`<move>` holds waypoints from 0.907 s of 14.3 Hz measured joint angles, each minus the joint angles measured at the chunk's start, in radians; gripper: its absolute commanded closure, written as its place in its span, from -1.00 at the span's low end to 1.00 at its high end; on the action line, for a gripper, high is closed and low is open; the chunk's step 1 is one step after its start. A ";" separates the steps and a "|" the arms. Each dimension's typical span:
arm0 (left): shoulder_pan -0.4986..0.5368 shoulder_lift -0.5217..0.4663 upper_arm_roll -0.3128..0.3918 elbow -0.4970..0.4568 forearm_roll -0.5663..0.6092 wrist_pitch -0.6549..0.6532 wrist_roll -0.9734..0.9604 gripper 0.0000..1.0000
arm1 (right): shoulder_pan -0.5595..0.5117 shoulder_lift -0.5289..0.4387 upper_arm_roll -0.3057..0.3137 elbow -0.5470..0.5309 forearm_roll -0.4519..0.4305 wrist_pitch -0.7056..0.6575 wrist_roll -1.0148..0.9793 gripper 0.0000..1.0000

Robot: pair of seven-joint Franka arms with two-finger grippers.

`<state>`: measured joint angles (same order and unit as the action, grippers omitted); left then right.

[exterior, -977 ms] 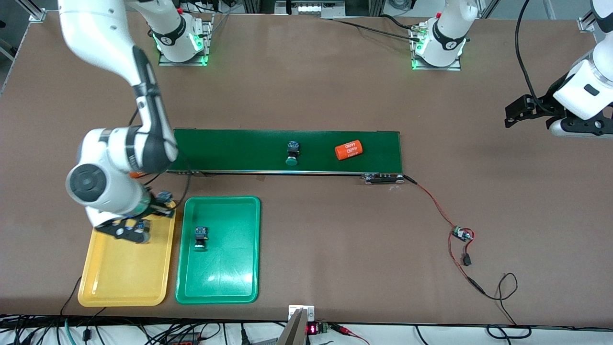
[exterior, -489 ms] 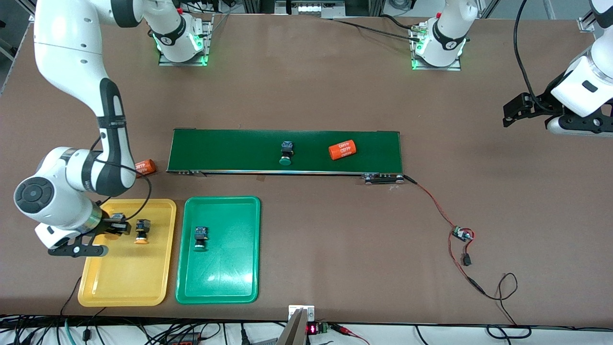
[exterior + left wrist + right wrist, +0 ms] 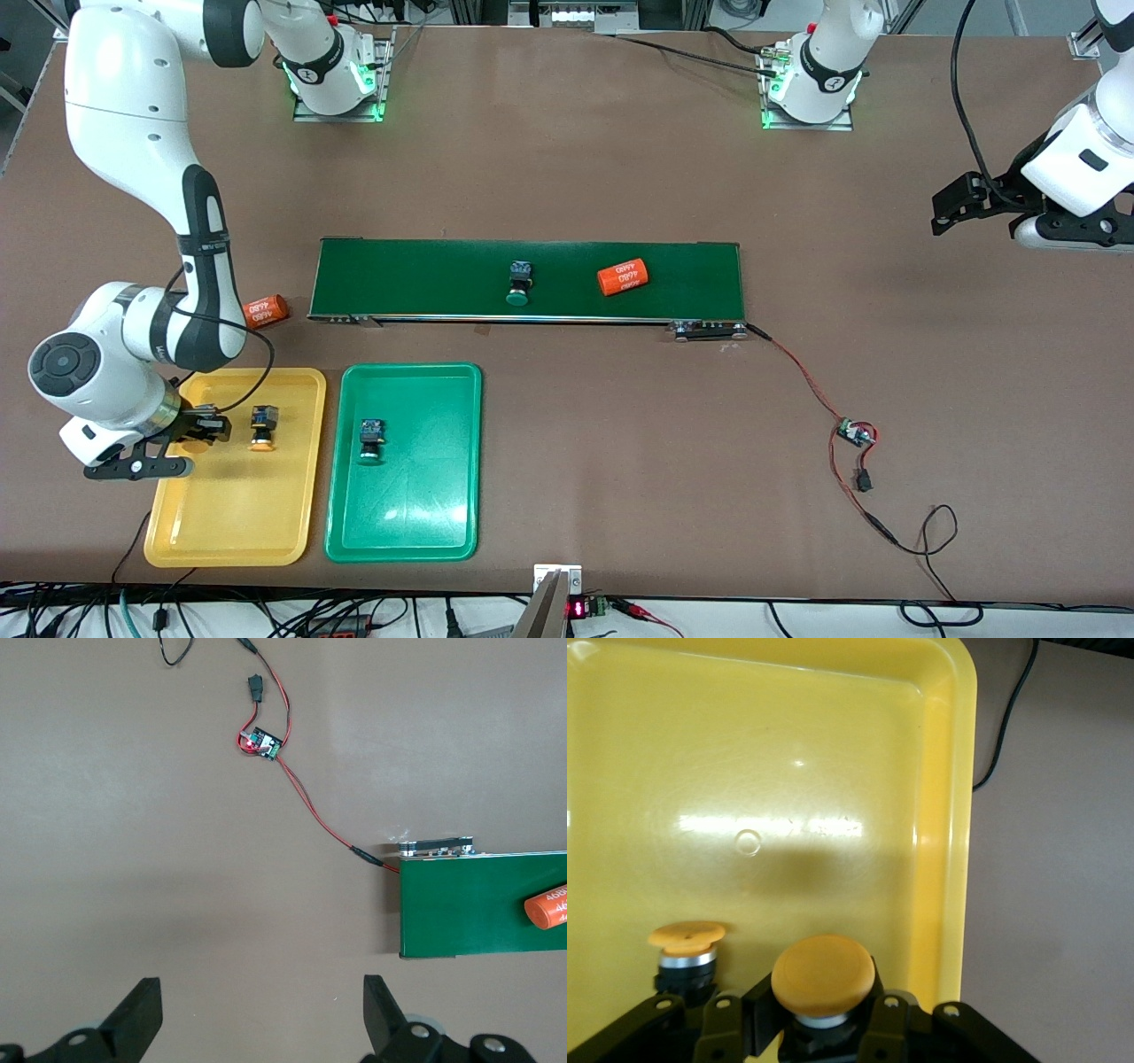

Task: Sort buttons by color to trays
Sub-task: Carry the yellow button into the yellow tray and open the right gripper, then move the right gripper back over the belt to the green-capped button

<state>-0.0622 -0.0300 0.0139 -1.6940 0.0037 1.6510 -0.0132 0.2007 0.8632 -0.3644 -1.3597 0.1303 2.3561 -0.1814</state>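
The right gripper (image 3: 209,427) hangs over the yellow tray (image 3: 230,532), its fingers closed on a yellow-capped button (image 3: 823,976) with the cap facing the wrist camera. A second yellow-capped button (image 3: 262,425) lies in this tray just beside the fingers, toward the green tray (image 3: 407,523), where one green-capped button (image 3: 372,440) rests. Another green-capped button (image 3: 518,282) lies on the conveyor belt (image 3: 425,275), much closer to the right arm. The left gripper (image 3: 261,1014) waits wide open and empty over bare tabletop (image 3: 886,399). Two orange cylinders (image 3: 623,276) carry white digits, maybe "4680".
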 measured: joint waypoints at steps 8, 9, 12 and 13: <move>-0.007 0.000 -0.017 0.003 0.000 0.000 -0.001 -1.00 | -0.016 0.045 0.004 0.015 0.027 0.075 -0.004 -1.00; -0.008 0.000 -0.020 0.004 0.000 0.000 -0.001 -1.00 | -0.015 0.040 0.005 0.023 0.028 0.050 -0.004 -1.00; -0.009 0.000 -0.020 0.014 0.000 -0.002 -0.001 -1.00 | 0.000 -0.022 0.015 0.054 0.029 -0.155 -0.004 -1.00; -0.008 0.000 -0.020 0.016 0.000 -0.002 -0.001 -1.00 | 0.015 -0.059 0.016 0.060 0.033 -0.246 0.004 -1.00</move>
<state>-0.0706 -0.0303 -0.0058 -1.6781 0.0037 1.6486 -0.0142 0.2159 0.8037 -0.3484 -1.2996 0.1637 2.1103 -0.1770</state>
